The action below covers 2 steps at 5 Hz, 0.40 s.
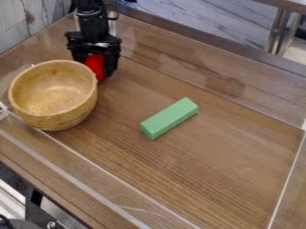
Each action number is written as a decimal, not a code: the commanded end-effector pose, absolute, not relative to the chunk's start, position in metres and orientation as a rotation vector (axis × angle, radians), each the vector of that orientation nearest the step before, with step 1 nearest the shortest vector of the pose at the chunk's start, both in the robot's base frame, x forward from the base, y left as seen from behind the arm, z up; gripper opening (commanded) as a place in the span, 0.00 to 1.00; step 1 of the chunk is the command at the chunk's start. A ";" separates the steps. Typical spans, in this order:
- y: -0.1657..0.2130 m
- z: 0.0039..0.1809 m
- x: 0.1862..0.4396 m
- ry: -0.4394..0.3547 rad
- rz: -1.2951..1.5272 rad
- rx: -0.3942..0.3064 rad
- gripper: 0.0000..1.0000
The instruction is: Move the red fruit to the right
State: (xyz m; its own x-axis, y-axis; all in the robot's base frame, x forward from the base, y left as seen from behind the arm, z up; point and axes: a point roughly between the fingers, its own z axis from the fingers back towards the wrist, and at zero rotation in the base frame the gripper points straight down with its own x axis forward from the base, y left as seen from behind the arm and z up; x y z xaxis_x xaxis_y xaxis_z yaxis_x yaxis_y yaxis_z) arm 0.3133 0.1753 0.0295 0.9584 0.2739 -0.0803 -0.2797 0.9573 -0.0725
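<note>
The single camera view looked down across a wooden table from the front. At the far left, the gripper pointed straight down with its jaws drawn in snugly on either side of the red fruit, one dark finger left of it and one right. The fingers had closed on the fruit, which sat between them on the table surface. The fruit lay just behind the far rim of the wooden bowl, near it or touching. A green block lay well apart, toward the middle of the table, roughly along the way to the right.

The step in hand looked like the grasp itself, with the carry to the right not yet begun. The risks were these: the fruit was small, smooth and rounded, so a grip off its middle might squeeze it out sideways; the left finger stood close to the bowl and might nudge it; and a low carry rightward might clip the green block
</note>
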 end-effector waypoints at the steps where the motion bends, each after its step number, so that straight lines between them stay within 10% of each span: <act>1: 0.187 0.058 0.324 0.014 0.301 -0.076 1.00; 2: 0.190 0.057 0.322 0.018 0.303 -0.081 1.00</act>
